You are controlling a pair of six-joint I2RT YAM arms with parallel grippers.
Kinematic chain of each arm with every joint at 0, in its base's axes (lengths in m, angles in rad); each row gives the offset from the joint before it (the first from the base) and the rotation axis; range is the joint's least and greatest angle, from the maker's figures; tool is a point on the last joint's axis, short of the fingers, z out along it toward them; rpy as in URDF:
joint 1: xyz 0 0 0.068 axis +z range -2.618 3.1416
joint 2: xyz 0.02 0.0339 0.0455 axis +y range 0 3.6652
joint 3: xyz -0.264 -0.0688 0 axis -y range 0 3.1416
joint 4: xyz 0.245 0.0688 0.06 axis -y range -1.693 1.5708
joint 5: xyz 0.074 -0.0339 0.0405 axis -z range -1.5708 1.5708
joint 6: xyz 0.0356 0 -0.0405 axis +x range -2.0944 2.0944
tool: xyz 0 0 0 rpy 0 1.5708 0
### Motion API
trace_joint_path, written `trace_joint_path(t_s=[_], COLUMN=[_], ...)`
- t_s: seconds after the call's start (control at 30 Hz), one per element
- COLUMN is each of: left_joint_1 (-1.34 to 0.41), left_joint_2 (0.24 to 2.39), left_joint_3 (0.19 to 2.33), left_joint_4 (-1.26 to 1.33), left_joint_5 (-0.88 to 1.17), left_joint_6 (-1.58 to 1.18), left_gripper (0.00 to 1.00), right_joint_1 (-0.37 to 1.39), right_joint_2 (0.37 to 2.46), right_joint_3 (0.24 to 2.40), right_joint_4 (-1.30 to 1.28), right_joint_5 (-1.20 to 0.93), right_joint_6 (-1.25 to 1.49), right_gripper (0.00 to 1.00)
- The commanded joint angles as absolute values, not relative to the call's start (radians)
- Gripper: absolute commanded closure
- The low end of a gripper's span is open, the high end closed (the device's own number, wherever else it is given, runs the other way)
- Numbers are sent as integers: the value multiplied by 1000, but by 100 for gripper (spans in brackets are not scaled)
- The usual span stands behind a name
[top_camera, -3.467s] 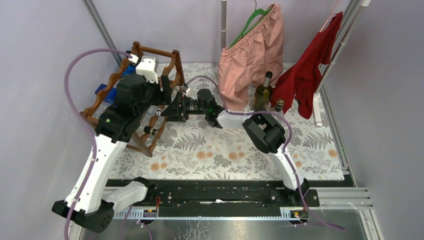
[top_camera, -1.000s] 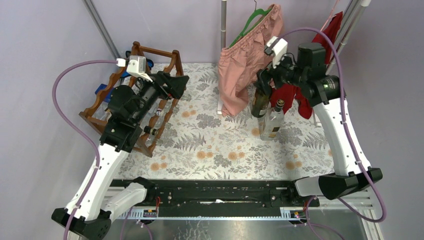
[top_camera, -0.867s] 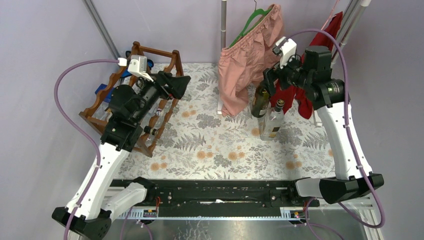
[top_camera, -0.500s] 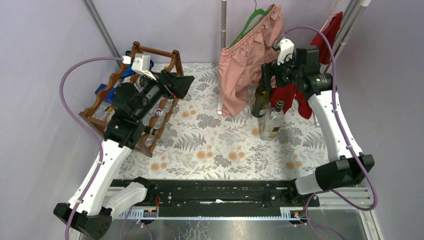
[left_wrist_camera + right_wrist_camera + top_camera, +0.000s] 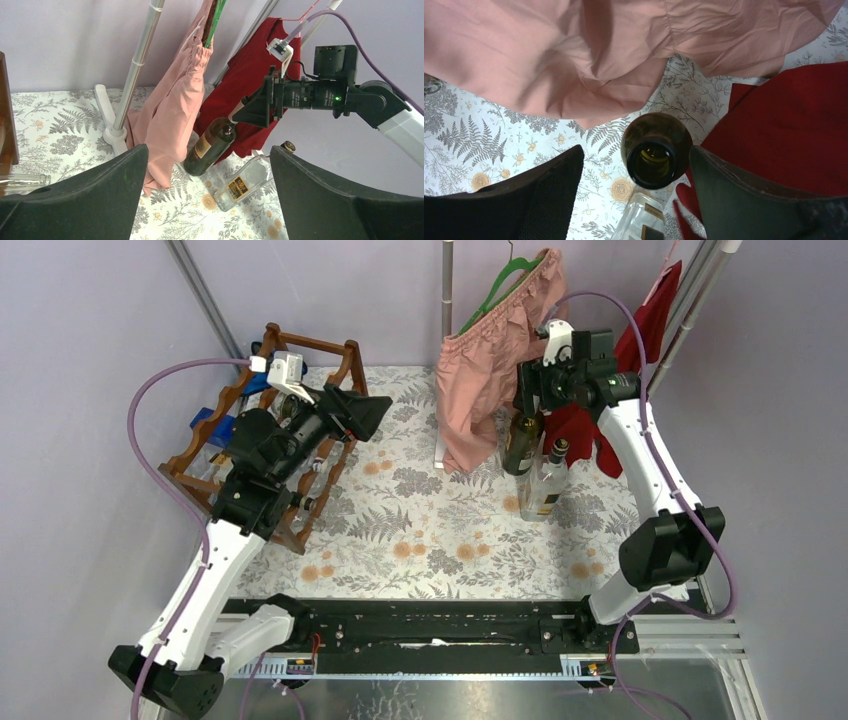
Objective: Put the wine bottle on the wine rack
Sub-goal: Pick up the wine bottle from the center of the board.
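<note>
The wine rack (image 5: 262,392) is a reddish-brown wooden frame at the back left. A dark green wine bottle (image 5: 521,443) stands open-mouthed at the back right, partly behind pink cloth. My right gripper (image 5: 527,400) is open just above its top. In the right wrist view the bottle's mouth (image 5: 655,161) sits between the spread fingers, nearer the right one, with my right gripper (image 5: 636,150) empty. My left gripper (image 5: 370,417) is open and empty, held in the air by the rack and facing the bottle (image 5: 206,150). Its wrist view also shows my right gripper.
A clear square bottle (image 5: 543,483) stands right next to the dark one, and shows in the left wrist view too (image 5: 241,182). Pink shorts (image 5: 495,350) and a red garment (image 5: 610,390) hang from a rail on a pole (image 5: 131,80). A clear bottle (image 5: 22,179) lies by the rack.
The right arm left the rack, swung to the back right and came over the dark bottle's top. The left gripper lifted off the rack and turned towards the right.
</note>
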State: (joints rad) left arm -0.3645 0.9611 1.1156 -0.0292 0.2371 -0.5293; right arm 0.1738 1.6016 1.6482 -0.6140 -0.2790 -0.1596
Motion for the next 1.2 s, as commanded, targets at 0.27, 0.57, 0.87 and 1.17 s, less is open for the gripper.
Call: trace_joint_path(t_s=[0.27,0.57,0.87,1.17], left_joint_1=[-359,-360,-362,-365], left_joint_2=[976,1027,1071,1110], left_joint_3=[1064,1029,963,1003], left_joint_4=[100,167,245,209], left_joint_5=[268,305,332,360], left_joint_6=[-621,-752,-935,-919], left_gripper=[1,1,7,9], right_joint_1=[170,169,170,170], right_joint_2=[1670,1667,1654,1634], right_joint_3=[1747,1743,1747,1818], right_joint_4=[-568,-577,-575,-583], right_joint_5=[-243,-264,-254,-289], right_joint_6=[-170,-178,-183,-128], right_gripper=[32,52,82,99])
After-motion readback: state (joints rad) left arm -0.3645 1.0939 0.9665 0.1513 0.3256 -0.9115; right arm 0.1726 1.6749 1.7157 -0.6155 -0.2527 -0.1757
